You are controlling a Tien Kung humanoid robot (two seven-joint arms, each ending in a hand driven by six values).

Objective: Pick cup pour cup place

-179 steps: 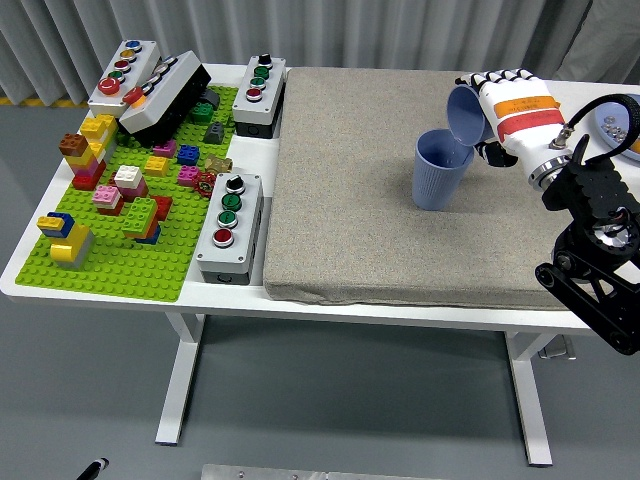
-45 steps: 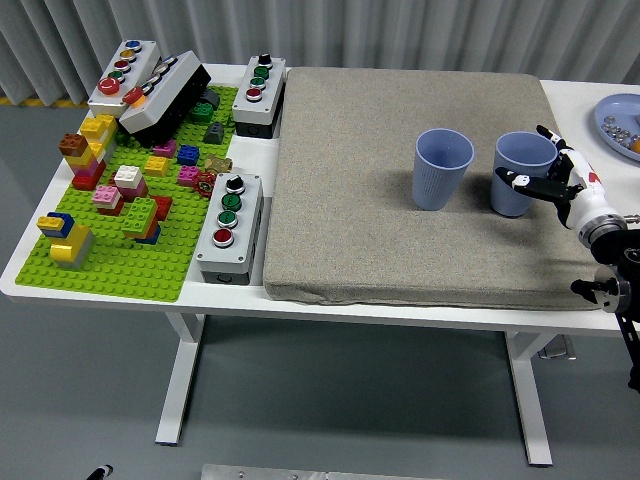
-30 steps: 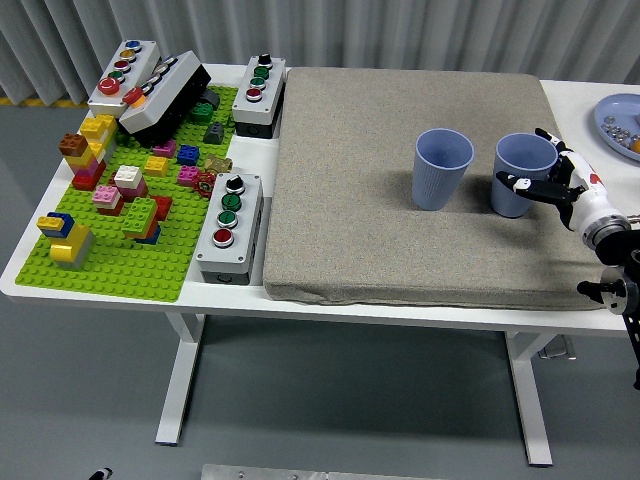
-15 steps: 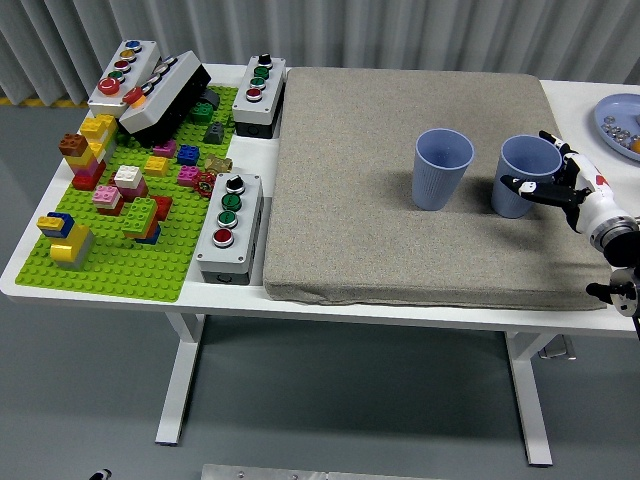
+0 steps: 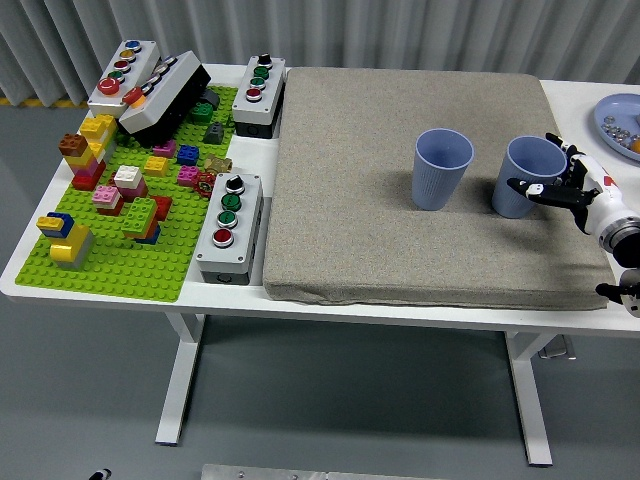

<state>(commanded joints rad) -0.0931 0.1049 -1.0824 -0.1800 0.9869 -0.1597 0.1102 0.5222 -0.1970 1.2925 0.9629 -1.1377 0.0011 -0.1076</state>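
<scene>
Two blue ribbed cups stand upright on a grey mat [image 5: 400, 240] that covers most of the white table [image 5: 30, 265]. The left cup [image 5: 441, 168] sits a little right of the mat's middle; the right cup [image 5: 526, 176] stands near it at its 3 o'clock, apart from it and close to the mat's right edge. What either cup holds cannot be told from this height.

The right hand [image 5: 572, 187] comes in from the picture's right edge and sits at the right cup's 3 o'clock. Its fingers [image 5: 528, 187] are spread loosely around the cup's right side, the dark tips lying against or just off the wall; a firm grasp is not visible, and the hand looks relaxed and open rather than clamped. The white wrist and black arm run off toward 4 o'clock.

At the mat's 9 o'clock lies a green brick baseplate [image 5: 110, 250] strewn with coloured bricks [image 5: 125, 190]. A grey button box [image 5: 229, 228] rests between the baseplate and the mat, a second button box [image 5: 258, 95] at its 12 o'clock, and two more control boxes [image 5: 150, 85] sit at the table's far left corner, one leaning on the other. A blue plate [image 5: 618, 122] with small items shows at the right cup's 2 o'clock, cut by the picture's edge.
</scene>
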